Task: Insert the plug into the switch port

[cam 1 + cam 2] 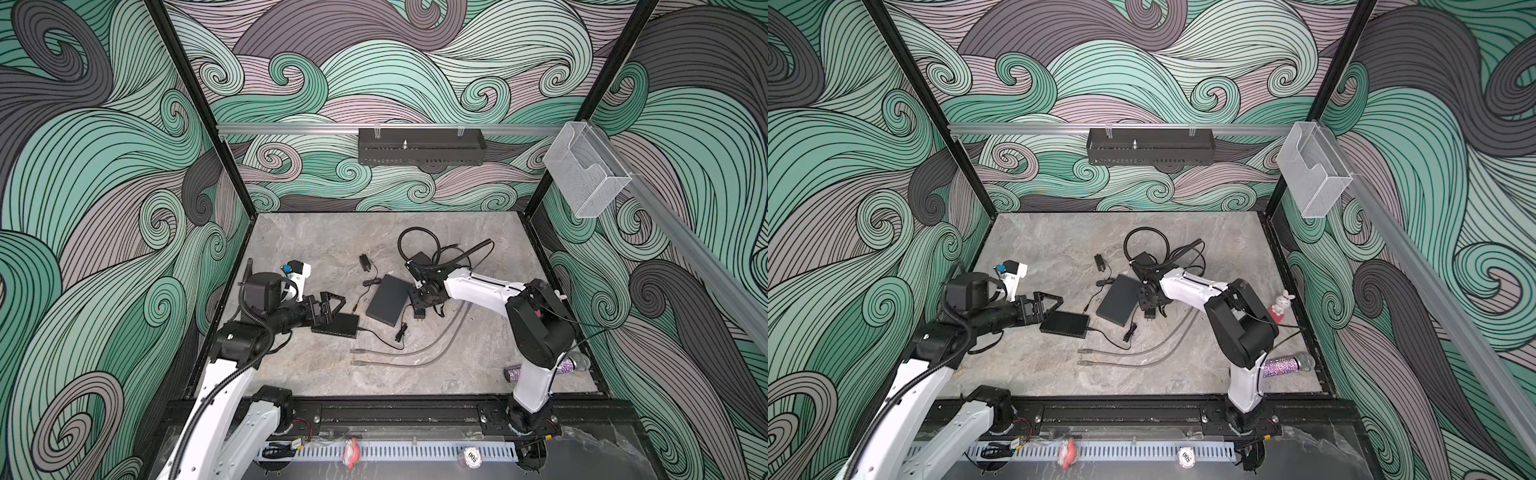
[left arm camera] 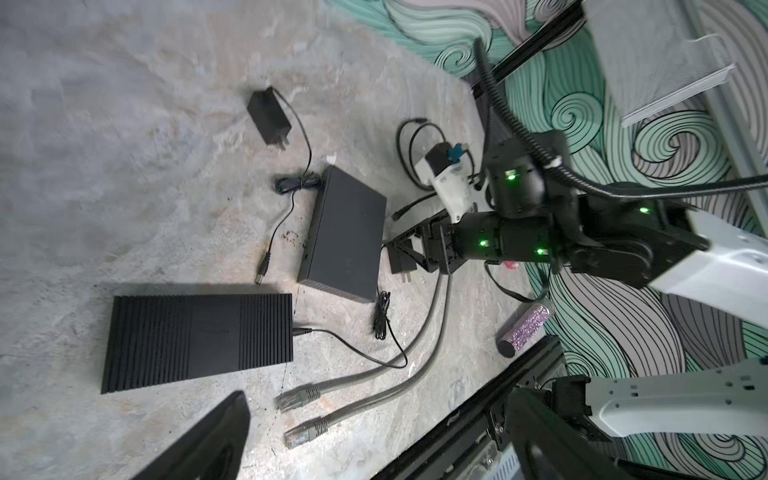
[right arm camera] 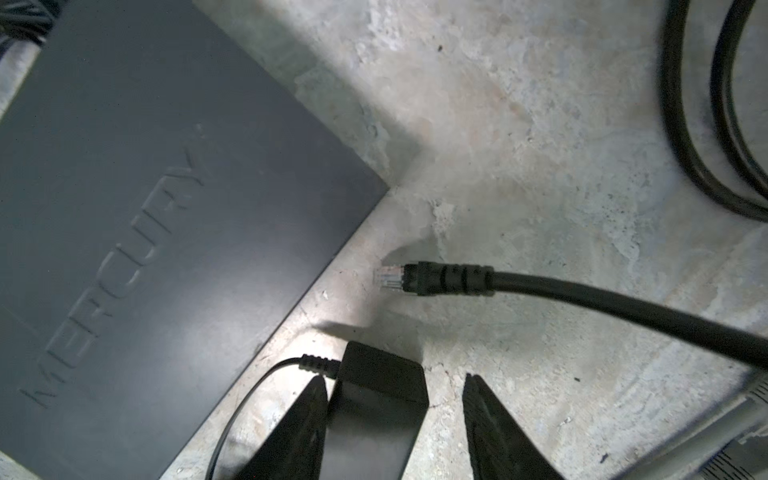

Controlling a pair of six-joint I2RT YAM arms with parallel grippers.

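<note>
Although the socket itself faces away from every camera, the plug (image 2: 302, 331) is seen at the side of the ribbed switch (image 2: 195, 340) and appears to be seated there; how deeply cannot be told. The left gripper (image 1: 334, 308) is spread wide over the end of that switch away from the plug, with nothing between its fingers. The right gripper (image 3: 392, 378) is parted too. The power adapter (image 3: 374, 419) lies between its fingers, set against one and separated from the other by a clear gap, so it is not clamped.

Trouble is most likely to be caused by the thin lead (image 2: 332, 333) that joins plug and adapter. If the adapter is dragged when the right arm lifts, the lead could be pulled taut and the plug drawn out. The ribbed switch could likewise be shoved by a left finger.

The plug at its port is made out clearly only in the left wrist view, along with a second, loose plug (image 2: 262, 272) beside the grey switch (image 2: 345, 232). The gap at the adapter is shown only in the right wrist view, and a black network connector (image 3: 390, 279) just beside the grey switch in both wrist views.
</note>
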